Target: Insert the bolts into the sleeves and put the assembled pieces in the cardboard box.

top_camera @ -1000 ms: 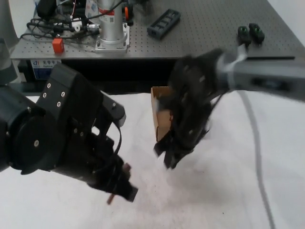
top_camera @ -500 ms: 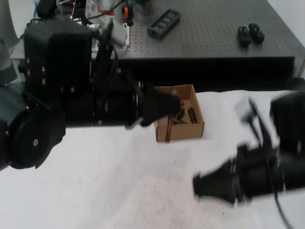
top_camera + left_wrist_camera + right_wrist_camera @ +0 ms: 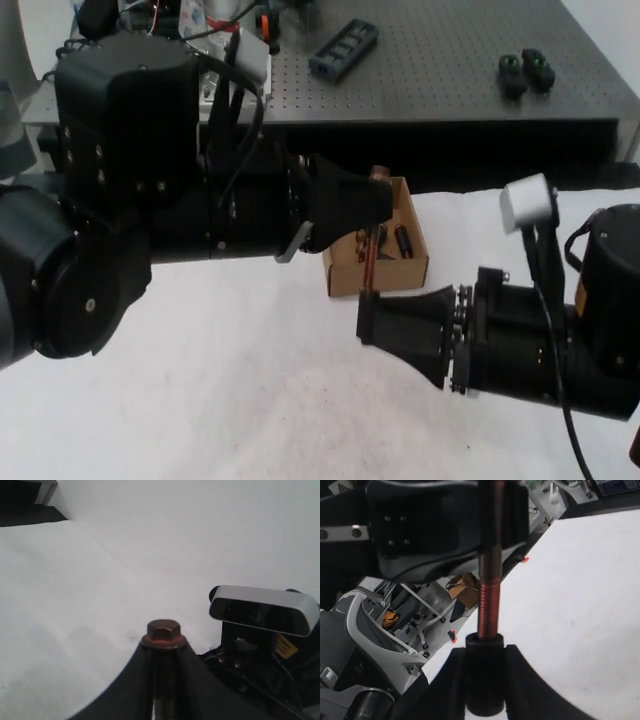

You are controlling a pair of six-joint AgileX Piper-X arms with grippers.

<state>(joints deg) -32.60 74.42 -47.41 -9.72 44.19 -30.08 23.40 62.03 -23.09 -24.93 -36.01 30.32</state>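
My left gripper [image 3: 372, 205] is shut on a copper bolt [image 3: 371, 250], which stands upright in front of the cardboard box [image 3: 412, 272]. The bolt's hex head [image 3: 163, 631] pokes out above the left fingertips [image 3: 137, 662]. Just below, my right gripper [image 3: 368, 318] is shut on a black sleeve [image 3: 484, 672]. The bolt's threaded shaft [image 3: 488, 607] comes down into the sleeve's top opening. How deep it sits is hidden. The box holds a few dark pieces [image 3: 401, 240].
A white cloth [image 3: 250, 400] covers the bench. Behind it a black perforated plate [image 3: 440, 70] carries a black tray [image 3: 343, 48], two black-and-green parts [image 3: 525, 68], a silver post [image 3: 232, 50] and cables. Both arms crowd the space before the box.
The left gripper rose from the front of the cloth and swung right with the bolt. The right gripper left the box, dropped low and came in under the bolt, which now meets the sleeve.
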